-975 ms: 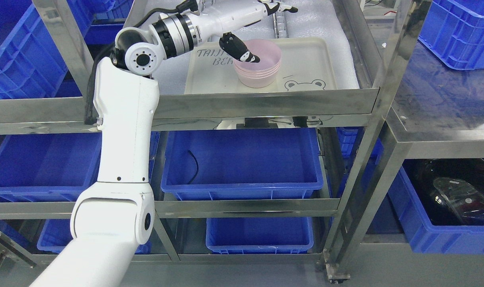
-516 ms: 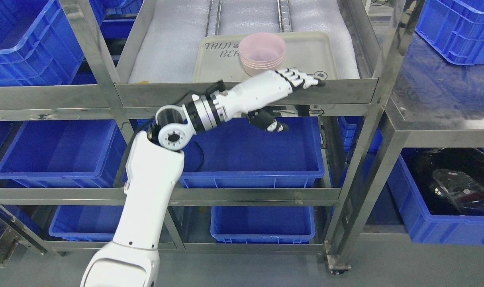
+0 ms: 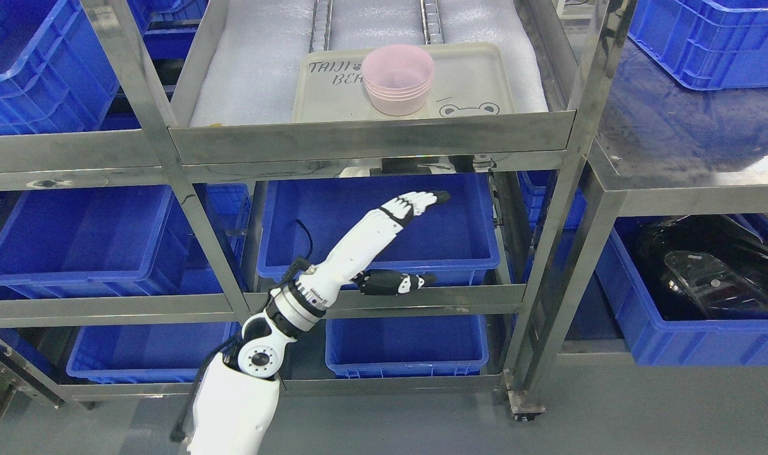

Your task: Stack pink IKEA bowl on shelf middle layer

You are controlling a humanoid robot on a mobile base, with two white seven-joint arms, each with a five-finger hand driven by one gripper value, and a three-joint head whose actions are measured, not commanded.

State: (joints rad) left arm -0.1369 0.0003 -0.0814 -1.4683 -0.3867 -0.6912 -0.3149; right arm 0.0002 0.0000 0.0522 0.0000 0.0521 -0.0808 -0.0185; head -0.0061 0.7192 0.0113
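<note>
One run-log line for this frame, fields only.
left hand: open, holding nothing, below tray shelf | pink bowls: nested stack on tray | right arm: out of view

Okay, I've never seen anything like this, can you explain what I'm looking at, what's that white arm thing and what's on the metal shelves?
You are looking through a camera on a humanoid robot's head, aimed down at a steel shelving rack. The white jointed arm rising from the bottom is the robot's left arm; it ends in a white and black fingered left hand, stretched out flat and holding nothing. The right arm is out of view. On the rack's upper layer lies a cream plastic tray with a bear face drawn on it, and on the tray stands a stack of pink plastic bowls, nested one inside another. Below are blue plastic crates; the hand hangs in front of the middle one. More blue crates sit to both sides.
</note>
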